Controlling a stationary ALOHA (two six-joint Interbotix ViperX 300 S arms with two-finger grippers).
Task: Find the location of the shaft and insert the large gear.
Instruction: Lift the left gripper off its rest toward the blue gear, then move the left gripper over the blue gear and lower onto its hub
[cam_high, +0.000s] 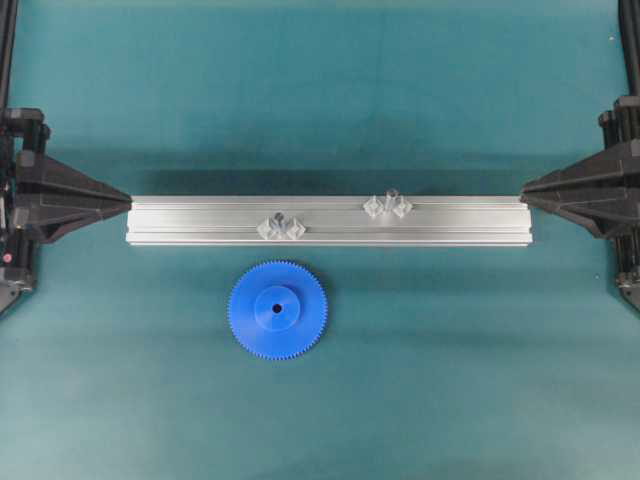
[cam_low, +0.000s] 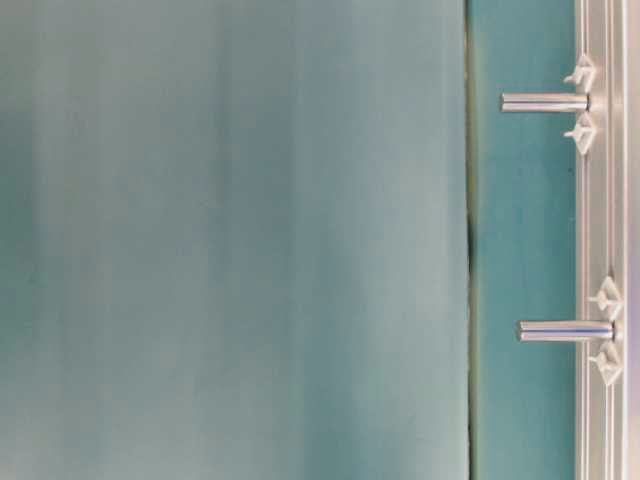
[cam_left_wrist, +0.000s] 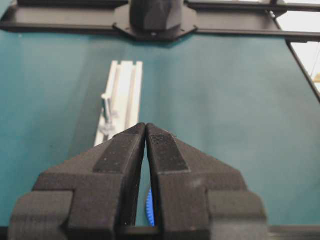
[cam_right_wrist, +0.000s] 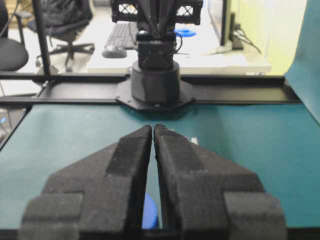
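Initially, both the left gripper (cam_high: 128, 200) and right gripper (cam_high: 524, 192) rest closed and empty, the large gear (cam_high: 277, 309) lying untouched between them, just before the shaft (cam_high: 281, 221); grasping comes next.

Through the slit between the left pincer's (cam_left_wrist: 145, 131) closed fingers we see only a sliver of the blue gear (cam_left_wrist: 149, 207); the rest is hidden behind them. The same holds at the right pincer (cam_right_wrist: 152, 131), where a small blue arc (cam_right_wrist: 150, 212) shows low between the fingers. Beyond the left pincer the rail's (cam_left_wrist: 120, 100) near end is covered, but one pin on the rail is plain to see. Both arms are cut off by the overhead view's side edges.
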